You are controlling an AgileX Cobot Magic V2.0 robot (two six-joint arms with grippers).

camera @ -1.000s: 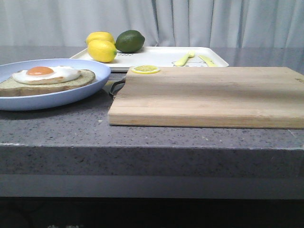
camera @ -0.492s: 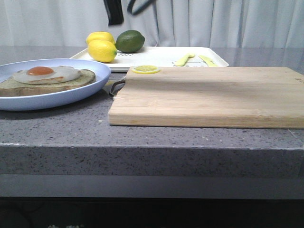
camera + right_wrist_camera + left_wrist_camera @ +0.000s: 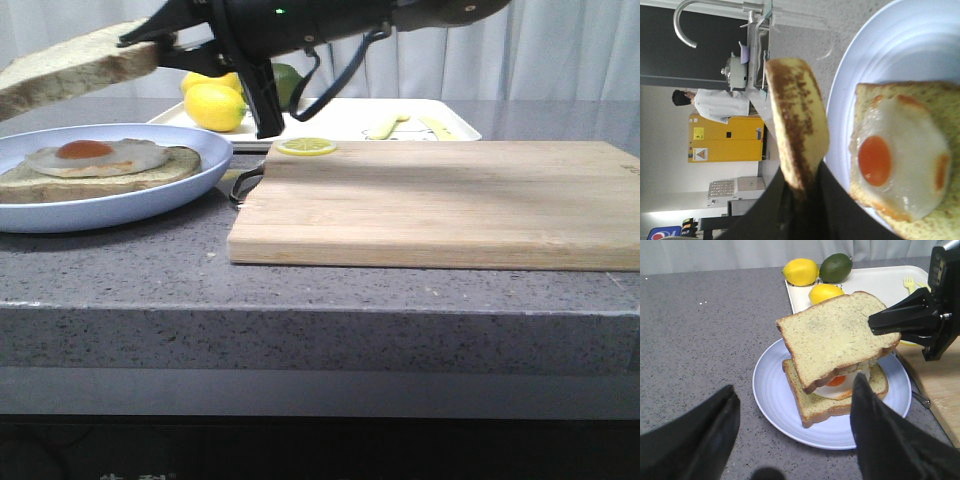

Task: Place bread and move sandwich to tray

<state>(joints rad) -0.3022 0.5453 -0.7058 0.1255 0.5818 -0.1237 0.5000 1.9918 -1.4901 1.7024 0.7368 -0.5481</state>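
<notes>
My right gripper (image 3: 160,42) is shut on one edge of the bread (image 3: 70,65), a thick slice with a brown crust. It holds the slice tilted in the air above the sandwich (image 3: 100,165), an egg-topped slice on the pale blue plate (image 3: 150,195). The left wrist view shows the bread (image 3: 835,335) hovering over the sandwich (image 3: 820,402), apart from it. The bread (image 3: 797,115) is edge-on between the right fingers (image 3: 832,200). My left gripper (image 3: 794,384) stands open and empty over the counter, next to the plate (image 3: 772,390). The white tray (image 3: 330,120) lies behind.
A wooden cutting board (image 3: 440,200) with a lemon slice (image 3: 307,147) fills the middle and right. The tray holds two lemons (image 3: 213,105), a lime (image 3: 287,85) partly hidden by the arm, and yellow cutlery (image 3: 385,125). The counter's front edge is near.
The right arm has come down into the front view from above. It has carried the bread leftward to a spot over the plate. Plate and sandwich have not moved.
</notes>
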